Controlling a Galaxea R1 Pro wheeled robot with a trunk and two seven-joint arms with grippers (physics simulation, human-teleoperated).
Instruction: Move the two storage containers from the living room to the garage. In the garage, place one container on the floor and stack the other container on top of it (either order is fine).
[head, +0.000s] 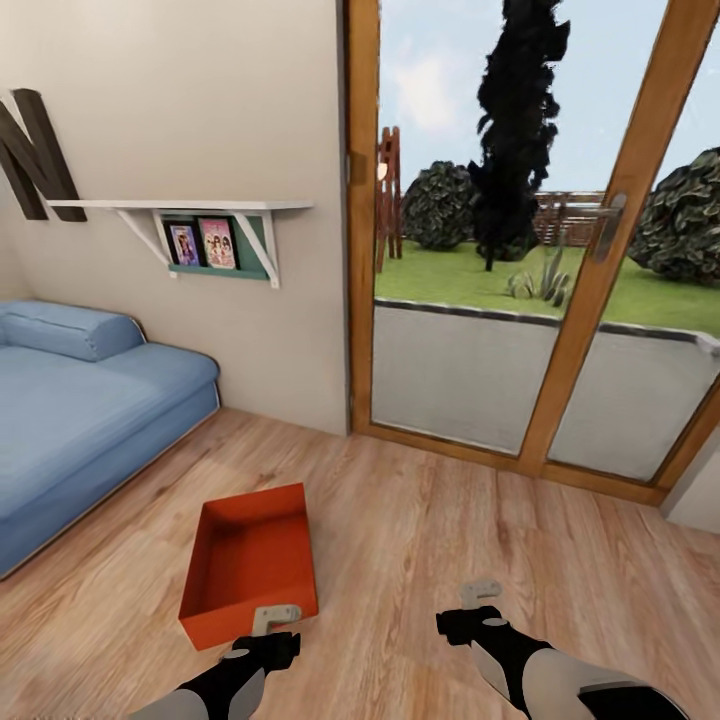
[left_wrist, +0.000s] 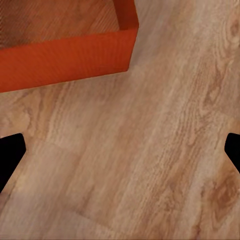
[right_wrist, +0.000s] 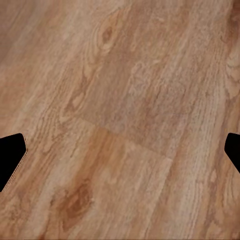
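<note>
A: Storage container (head: 250, 565), one of the two, sits on the wood floor (head: 420, 520) in the lower left of the head view, open side up and nothing in it. Its far short wall faces the glass door (head: 540, 250), its near short wall faces the robot.

B: And the grippers?

A: The left gripper (head: 275, 617) shows low in the frame, right at the bin's near wall; its pale tip overlaps that wall's lower right part in the head view. The wrist camera puts the same red wall (left_wrist: 65, 60) at the top of its frame, with bare planks between it and the two dark fingertips (left_wrist: 9, 155) at the side edges. So I judge it near, not touching.

B: Open?

A: Spread wide and empty, going by how far apart the tips sit. The right gripper (head: 480, 592) is the same: fingertips (right_wrist: 10, 160) at the frame's edges, only floor between them. It hangs lower centre-right, well apart from the bin.

B: Why held like that?

A: My guess: both arms are low and forward, ready to take the bin by its rim or walls, left side first. The right would need to swing left across the frame.

B: The second bin?

A: I can't place it. A blue sofa (head: 80, 420) fills the left, with a white shelf (head: 190, 215) and a dark letter N (head: 35, 150) above.
</note>
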